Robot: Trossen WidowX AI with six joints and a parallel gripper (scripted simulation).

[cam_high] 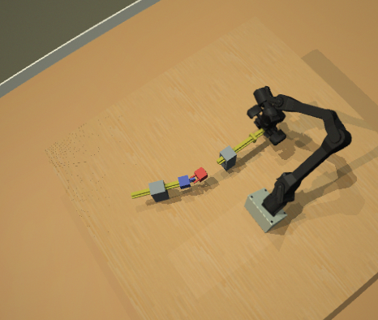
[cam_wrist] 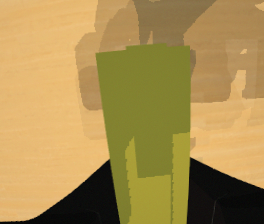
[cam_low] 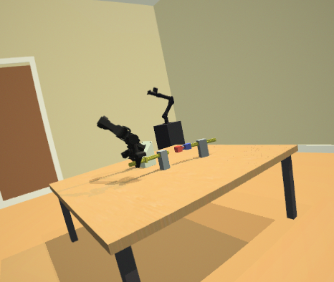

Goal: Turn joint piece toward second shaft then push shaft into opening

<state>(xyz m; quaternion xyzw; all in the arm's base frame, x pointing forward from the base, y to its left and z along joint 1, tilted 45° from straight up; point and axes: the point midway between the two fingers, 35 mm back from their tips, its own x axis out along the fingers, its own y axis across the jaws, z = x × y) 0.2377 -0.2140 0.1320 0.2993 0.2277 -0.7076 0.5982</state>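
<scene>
My gripper (cam_high: 266, 129) (cam_low: 136, 162) (cam_wrist: 143, 156) is shut on the second shaft near its outer end. This yellow shaft (cam_high: 243, 145) (cam_low: 153, 157) (cam_wrist: 143, 100) runs through the second grey block (cam_high: 228, 159) (cam_low: 164, 162). Its inner end sticks out a little, with a gap to the red joint piece (cam_high: 200, 175) (cam_low: 178, 149). The red piece is hinged to the blue part (cam_high: 184, 181) (cam_low: 187, 146) on the first yellow shaft (cam_high: 140, 193) (cam_low: 213, 140), in the first grey block (cam_high: 159, 191) (cam_low: 203, 148). The red piece is turned roughly toward the second shaft; its opening is too small to judge.
A yellow collar (cam_high: 253, 137) (cam_low: 145, 159) is on the second shaft between my gripper and the second block. The arm's pale base (cam_high: 265, 211) stands on the wooden table (cam_high: 220, 260) (cam_low: 180, 186). In the exterior view another black arm stands on a dark box (cam_low: 169, 134) behind the table.
</scene>
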